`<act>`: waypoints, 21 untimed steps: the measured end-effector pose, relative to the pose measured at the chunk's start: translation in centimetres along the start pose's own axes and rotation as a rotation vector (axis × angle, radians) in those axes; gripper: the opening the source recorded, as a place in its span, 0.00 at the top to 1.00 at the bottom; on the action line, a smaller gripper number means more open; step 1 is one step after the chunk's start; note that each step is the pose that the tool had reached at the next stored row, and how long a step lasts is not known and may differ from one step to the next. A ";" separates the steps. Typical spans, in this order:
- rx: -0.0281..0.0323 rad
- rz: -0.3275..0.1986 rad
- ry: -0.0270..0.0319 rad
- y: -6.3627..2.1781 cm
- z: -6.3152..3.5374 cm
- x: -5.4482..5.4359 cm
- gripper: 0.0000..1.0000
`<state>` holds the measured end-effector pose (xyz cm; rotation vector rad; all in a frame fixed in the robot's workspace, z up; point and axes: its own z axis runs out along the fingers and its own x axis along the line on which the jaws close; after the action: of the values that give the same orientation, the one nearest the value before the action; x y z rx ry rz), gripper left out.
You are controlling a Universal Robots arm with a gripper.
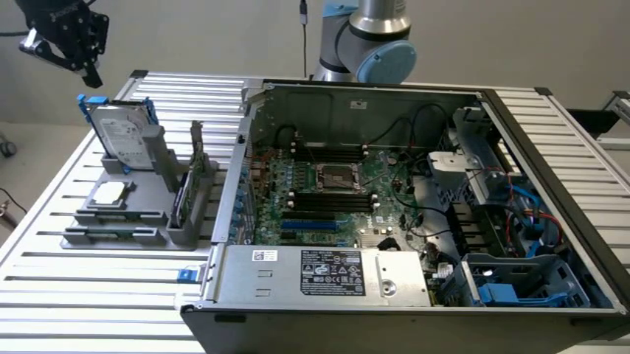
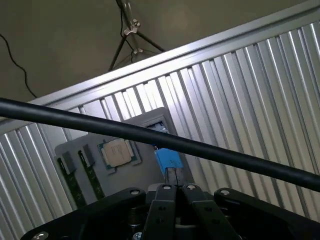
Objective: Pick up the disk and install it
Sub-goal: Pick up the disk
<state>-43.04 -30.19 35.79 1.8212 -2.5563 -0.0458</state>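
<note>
Exterior view, gripper (image 1: 91,74): black, up in the air at the exterior view's far left, above and behind the grey holder (image 1: 128,221), touching nothing.
Exterior view, disk (image 1: 123,136): stands upright on its edge in the back slot of the holder, label side showing, blue carrier frame around it, well below the gripper.
Exterior view, holder contents: a small square chip (image 1: 108,193) lies flat in front of the disk; green memory sticks (image 1: 187,184) stand on edge at the front, nearest the camera.
Exterior view, computer case (image 1: 414,214): lies open on the slatted metal table (image 1: 59,295), to the exterior view's right of the holder, with the mainboard (image 1: 335,192) exposed.
Exterior view, power supply box (image 1: 325,273): grey, labelled, at the near edge of the case.
Exterior view, drive bay (image 1: 517,284): blue plastic parts in the near corner of the case on the exterior view's right.
Exterior view, arm (image 1: 369,37): its base joint rises behind the case.

Wrist view, gripper (image 2: 175,189): the two fingers (image 2: 163,200) are pressed together, closed on nothing.
Wrist view, disk (image 2: 167,159): seen edge-on in the holder (image 2: 145,175), its blue carrier just beyond the fingertips, apart from them.
Wrist view, chip (image 2: 116,152): flat on the holder beside the disk.
Wrist view, cable (image 2: 200,150): thick and black, crossing in front of the holder and table (image 2: 250,100).
Wrist view, tripod (image 2: 131,30): on the floor beyond the table edge.
</note>
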 end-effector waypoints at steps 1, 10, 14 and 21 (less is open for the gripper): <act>-0.0002 -0.018 0.0008 0.00 0.00 0.0 0.89; -0.0026 -0.182 0.0063 -0.01 0.11 0.0 0.89; -0.0035 -0.254 0.0079 -0.01 0.30 0.0 0.89; -0.0055 -0.359 0.0078 0.03 0.51 0.0 0.89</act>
<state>-43.08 -30.18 35.28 2.2456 -2.1868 -0.0457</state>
